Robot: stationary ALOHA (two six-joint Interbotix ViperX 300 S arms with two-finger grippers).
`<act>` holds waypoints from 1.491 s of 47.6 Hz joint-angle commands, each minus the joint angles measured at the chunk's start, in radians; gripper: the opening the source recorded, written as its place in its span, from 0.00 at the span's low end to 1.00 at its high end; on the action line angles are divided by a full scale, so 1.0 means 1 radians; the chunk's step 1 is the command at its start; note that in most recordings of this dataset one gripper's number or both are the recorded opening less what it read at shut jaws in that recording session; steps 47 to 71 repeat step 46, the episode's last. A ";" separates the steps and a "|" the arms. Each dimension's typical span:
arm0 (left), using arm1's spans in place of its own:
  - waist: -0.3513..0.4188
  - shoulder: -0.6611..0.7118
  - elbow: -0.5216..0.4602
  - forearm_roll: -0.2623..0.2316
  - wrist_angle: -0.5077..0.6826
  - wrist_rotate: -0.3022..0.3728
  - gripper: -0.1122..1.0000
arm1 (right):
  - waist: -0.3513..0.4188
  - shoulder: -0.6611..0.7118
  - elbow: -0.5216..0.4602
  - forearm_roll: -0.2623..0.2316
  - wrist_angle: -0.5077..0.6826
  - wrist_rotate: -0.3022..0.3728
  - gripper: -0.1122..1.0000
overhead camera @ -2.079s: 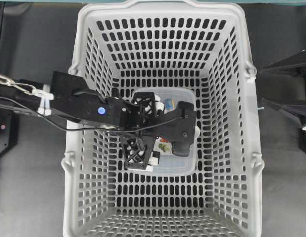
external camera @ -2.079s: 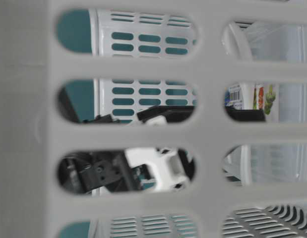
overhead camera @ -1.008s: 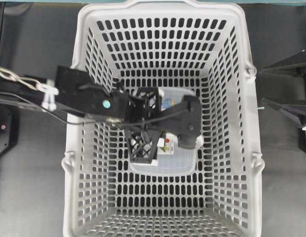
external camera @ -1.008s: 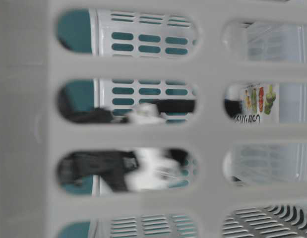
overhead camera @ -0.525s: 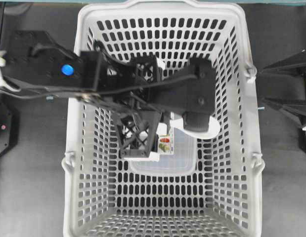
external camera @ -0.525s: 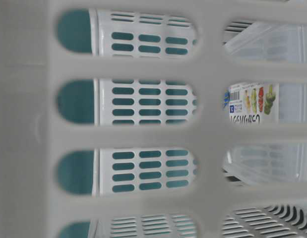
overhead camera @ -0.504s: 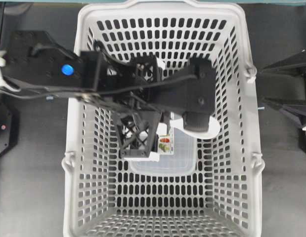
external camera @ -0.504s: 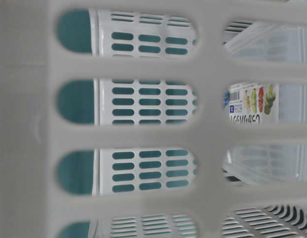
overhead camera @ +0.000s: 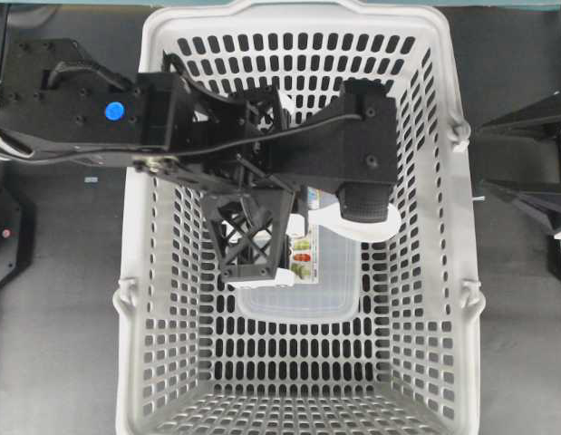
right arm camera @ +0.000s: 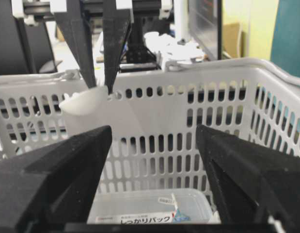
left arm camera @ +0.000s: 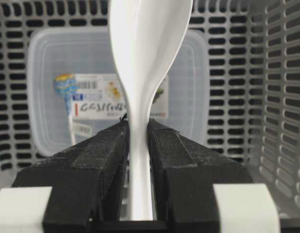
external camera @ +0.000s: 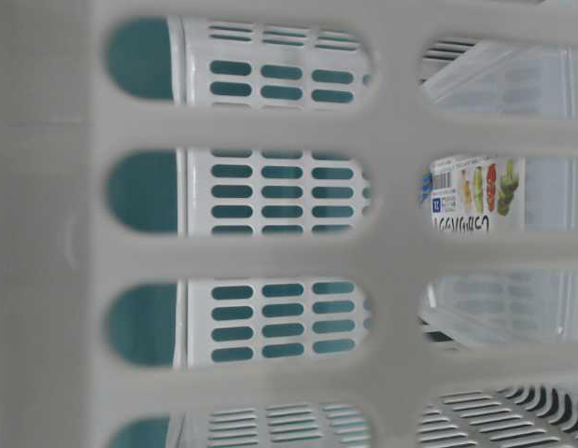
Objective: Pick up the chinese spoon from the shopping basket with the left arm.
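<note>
The basket (overhead camera: 153,272) fills most of the table, and a clear container (left arm camera: 48,97) with a label lies flat on its floor. The left arm (overhead camera: 99,113) reaches over the basket's left wall, and its gripper (left arm camera: 138,145) is clenched on the handle of the spoon (left arm camera: 147,43). The spoon is off the floor: from the right wrist view it hangs about level with the basket rim, its bowl sticking out sideways from the fingers (right arm camera: 113,43). The right gripper (right arm camera: 152,160) waits outside the basket with jaws wide apart, holding nothing. I judge that the grasp is done and the lifting step is in hand. The next move needs only more height, with the grip kept firm, because the glossy handle may slip.
</note>
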 commanded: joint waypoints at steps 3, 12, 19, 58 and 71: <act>-0.002 -0.008 -0.025 0.002 -0.005 -0.005 0.21 | -0.005 0.005 -0.018 0.003 -0.008 -0.002 0.72; 0.002 -0.002 -0.020 0.002 -0.003 -0.003 0.21 | -0.005 0.005 -0.018 0.003 -0.009 -0.002 0.72; 0.003 -0.002 -0.015 0.002 -0.003 -0.005 0.21 | -0.005 0.003 -0.018 0.003 -0.009 -0.002 0.72; 0.009 0.002 -0.014 0.003 -0.008 -0.005 0.21 | -0.005 0.002 -0.018 0.003 -0.008 -0.002 0.72; 0.009 0.002 -0.014 0.003 -0.008 -0.005 0.21 | -0.005 0.002 -0.018 0.003 -0.008 -0.002 0.72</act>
